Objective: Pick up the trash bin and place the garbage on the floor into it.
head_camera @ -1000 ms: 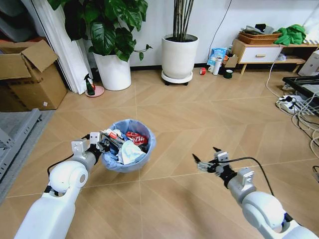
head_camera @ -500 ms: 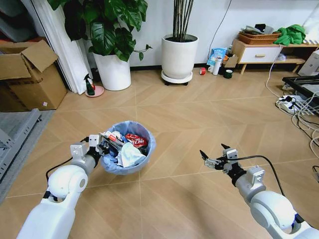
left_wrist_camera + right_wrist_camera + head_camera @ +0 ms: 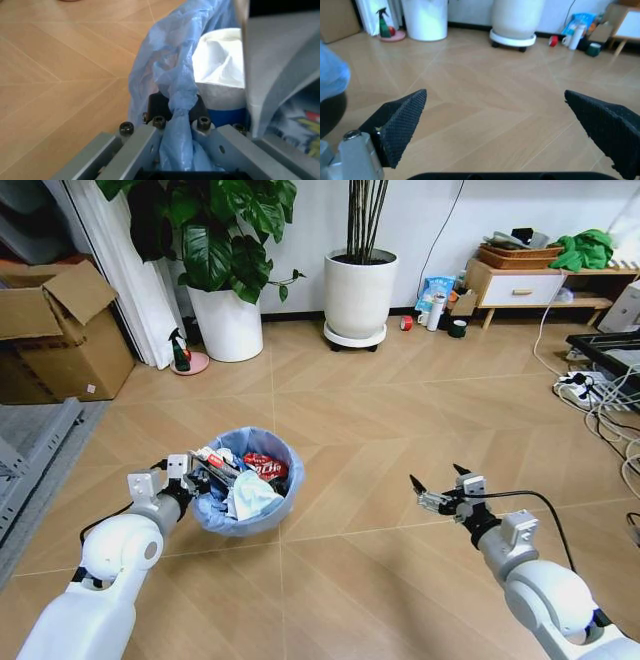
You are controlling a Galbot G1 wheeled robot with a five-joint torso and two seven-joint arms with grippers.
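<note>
The trash bin (image 3: 262,514), a small round bin lined with a crinkly light blue bag, sits over the floor (image 3: 400,400) at centre left. Inside it lies garbage: crumpled white paper (image 3: 250,492) and a red wrapper (image 3: 266,468). My left gripper (image 3: 196,476) is shut on the bin's near-left rim. In the left wrist view, the left gripper (image 3: 177,109) pinches the blue bag's edge, with white paper (image 3: 220,63) behind it. My right gripper (image 3: 440,485) hangs open and empty above bare floor to the right, and in its own wrist view the right gripper (image 3: 495,93) has its jaws spread wide.
Two big white plant pots (image 3: 230,320) (image 3: 360,292) stand at the back wall. A cardboard box (image 3: 55,330) is at the left. Cables and a power strip (image 3: 585,390) lie at the right. A low shelf (image 3: 525,285) with bottles and a red tape roll (image 3: 406,323) stands at the back right.
My left arm has drawn the bin a little to the left and closer to me. The right gripper has moved right and slightly away, staying open.
</note>
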